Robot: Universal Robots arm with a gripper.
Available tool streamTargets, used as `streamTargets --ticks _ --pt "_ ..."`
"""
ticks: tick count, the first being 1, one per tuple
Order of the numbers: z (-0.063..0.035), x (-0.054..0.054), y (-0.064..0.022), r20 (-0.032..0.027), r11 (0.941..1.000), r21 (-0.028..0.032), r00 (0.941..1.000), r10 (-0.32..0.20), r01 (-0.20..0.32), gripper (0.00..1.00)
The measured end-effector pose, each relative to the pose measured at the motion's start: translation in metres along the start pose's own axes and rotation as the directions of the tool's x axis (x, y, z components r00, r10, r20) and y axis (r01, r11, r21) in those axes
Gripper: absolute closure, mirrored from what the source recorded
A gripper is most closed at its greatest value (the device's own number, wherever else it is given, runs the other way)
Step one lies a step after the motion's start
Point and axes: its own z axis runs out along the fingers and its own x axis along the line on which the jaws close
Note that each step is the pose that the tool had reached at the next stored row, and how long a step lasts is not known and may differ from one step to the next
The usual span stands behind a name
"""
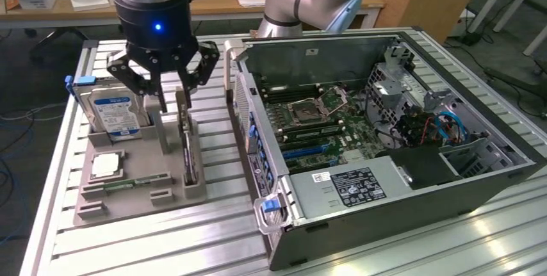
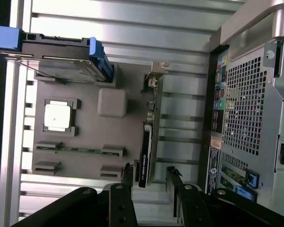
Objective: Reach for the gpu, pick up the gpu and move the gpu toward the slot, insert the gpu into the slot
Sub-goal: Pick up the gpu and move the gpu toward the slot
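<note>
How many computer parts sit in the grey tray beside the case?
4: the hard drive standing upright, the gpu on edge by the gripper, the processor lying flat, the memory stick on edge beside it. None seems hidden.

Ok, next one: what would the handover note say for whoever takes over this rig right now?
Tool: open and empty, low over one end of the gpu card, with a finger on either side of it and no grip.
Gpu card: a thin dark card standing on edge in the grey moulded tray, beside the blue-labelled silver hard drive.
Done: the reach is about complete.
Left: the card is not yet grasped, lifted, carried to the open grey computer case or inserted.
</note>
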Motion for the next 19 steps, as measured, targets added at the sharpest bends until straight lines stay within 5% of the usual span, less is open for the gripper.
streamTargets --ticks 19 --pt "0.0314 0.001 0.0004 0.0016 0.9993 0.0008 0.9993 0.036 -0.036 0.58"
